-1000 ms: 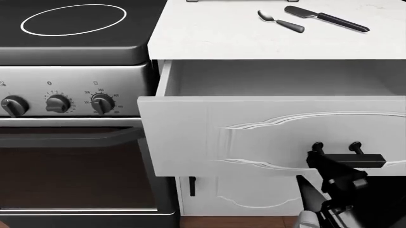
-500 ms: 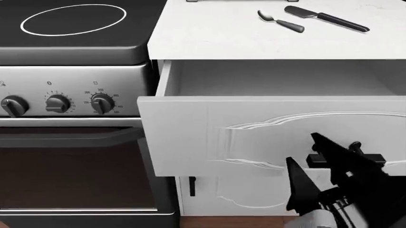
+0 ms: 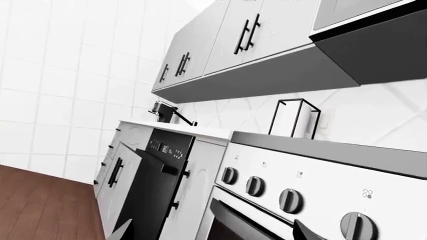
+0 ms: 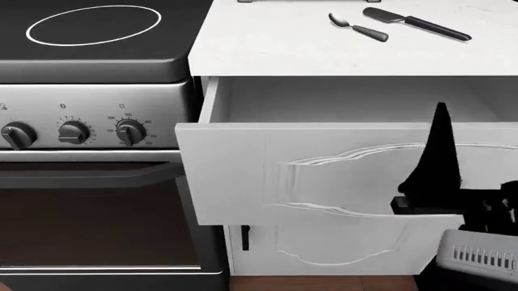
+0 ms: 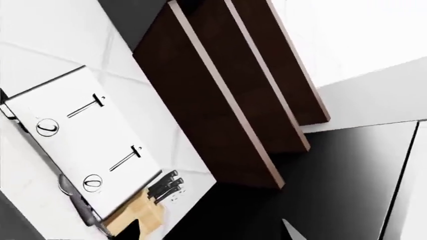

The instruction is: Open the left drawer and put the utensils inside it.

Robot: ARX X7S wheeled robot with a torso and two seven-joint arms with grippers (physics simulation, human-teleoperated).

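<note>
While your right gripper (image 4: pixel 441 151) rises before the wide white moulded drawer (image 4: pixel 340 173) (pulled out), its fingers look apart, gripping nothing and hiding the handle. Silver-bowled spoon (image 4: pixel 358 27) and black spatula (image 4: pixel 417 23) lie on the counter (image 4: pixel 267 48).

Your spoon (image 4: pixel 358 27) and spatula (image 4: pixel 417 23) lie on the counter (image 4: pixel 267 48), at twelve o'clock behind the pulled-out left drawer (image 4: pixel 324 176).

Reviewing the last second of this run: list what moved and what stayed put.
The right gripper let go of the drawer handle and rose in front of the left drawer. The drawer stayed open; spoon and spatula stayed on the counter.
</note>
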